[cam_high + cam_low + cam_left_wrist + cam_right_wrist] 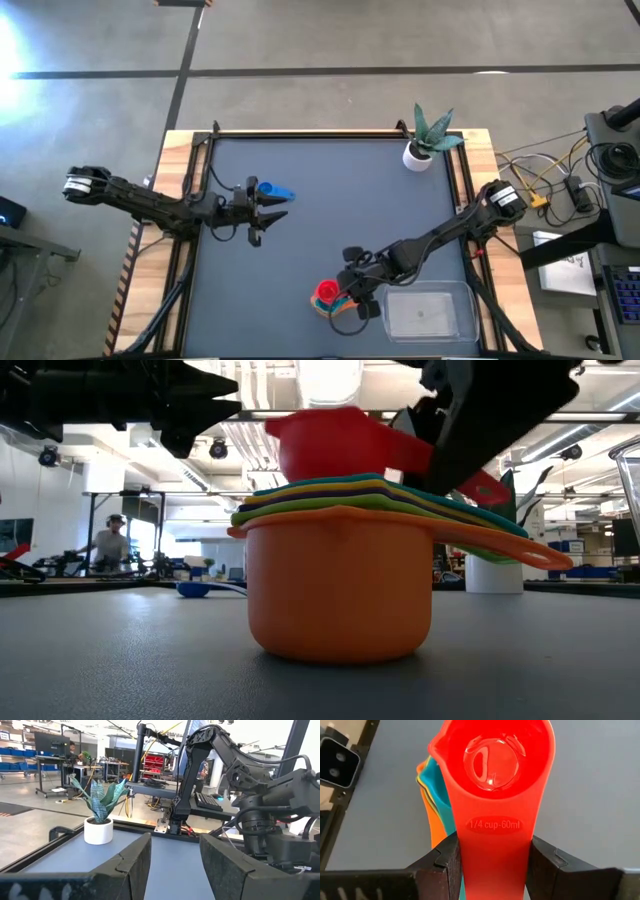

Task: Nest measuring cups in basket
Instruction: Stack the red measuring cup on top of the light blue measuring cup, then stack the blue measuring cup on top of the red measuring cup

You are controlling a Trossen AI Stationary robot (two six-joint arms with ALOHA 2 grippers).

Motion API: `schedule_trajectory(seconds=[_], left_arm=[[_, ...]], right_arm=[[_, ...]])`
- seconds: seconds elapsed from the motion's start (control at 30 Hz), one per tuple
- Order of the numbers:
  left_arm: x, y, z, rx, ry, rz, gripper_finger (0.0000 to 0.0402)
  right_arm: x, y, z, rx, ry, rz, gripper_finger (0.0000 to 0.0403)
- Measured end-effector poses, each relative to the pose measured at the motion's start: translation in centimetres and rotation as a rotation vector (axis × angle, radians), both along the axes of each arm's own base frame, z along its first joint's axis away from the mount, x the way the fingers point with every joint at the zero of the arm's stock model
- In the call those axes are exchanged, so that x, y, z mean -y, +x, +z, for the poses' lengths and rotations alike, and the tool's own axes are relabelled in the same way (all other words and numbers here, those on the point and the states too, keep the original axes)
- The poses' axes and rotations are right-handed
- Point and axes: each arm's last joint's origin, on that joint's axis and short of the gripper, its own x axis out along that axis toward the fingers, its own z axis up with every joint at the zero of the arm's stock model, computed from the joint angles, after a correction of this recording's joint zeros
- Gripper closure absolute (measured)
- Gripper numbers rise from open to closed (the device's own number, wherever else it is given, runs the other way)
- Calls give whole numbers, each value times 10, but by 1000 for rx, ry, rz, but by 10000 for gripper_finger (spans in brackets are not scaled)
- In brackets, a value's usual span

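Observation:
My right gripper [347, 293] is shut on the red measuring cup [495, 765]. It holds the cup right over a stack of nested measuring cups [340, 580], orange outermost with green, yellow and teal rims above. The stack stands on its base on the table, just left of the clear basket [470, 300]. Whether the red cup's bottom touches the stack I cannot tell. A blue measuring cup [276, 192] lies on the table at the left. My left gripper [175, 865] hovers open beside it, with nothing between its fingers. My right gripper pinches the red cup's flat handle [492, 855] by its two long edges between its two fingers [445, 865], behind the size marking. The fingers slant down from the table's right side and lie along the handle. The cup's bowl [320, 445] sits open side up over the stack.
A small white pot with a green plant [422, 150] stands at the far right corner. A raised dark frame [330, 133] runs round the table top. Between the blue cup and the stack the dark mat lies bare.

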Motion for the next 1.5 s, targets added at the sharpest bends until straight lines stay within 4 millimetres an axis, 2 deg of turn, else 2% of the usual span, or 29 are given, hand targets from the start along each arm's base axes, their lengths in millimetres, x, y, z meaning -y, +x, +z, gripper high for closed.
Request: schedule_trajectory(seconds=[0.87, 1.33, 1.43, 1.5], left_arm=[[0, 0, -1, -8, 2, 1, 249], [0, 0, -2, -25, -12, -1, 249], [-3, 1, -5, -114, -45, 14, 249], [-10, 6, -2, -253, -38, 62, 249]], right_arm=[[-6, -3, -1, -13, 54, 52, 252], [-6, -5, 2, -32, 55, 14, 164], [-5, -8, 14, -41, 50, 14, 156], [-3, -11, 22, -36, 52, 10, 155]])
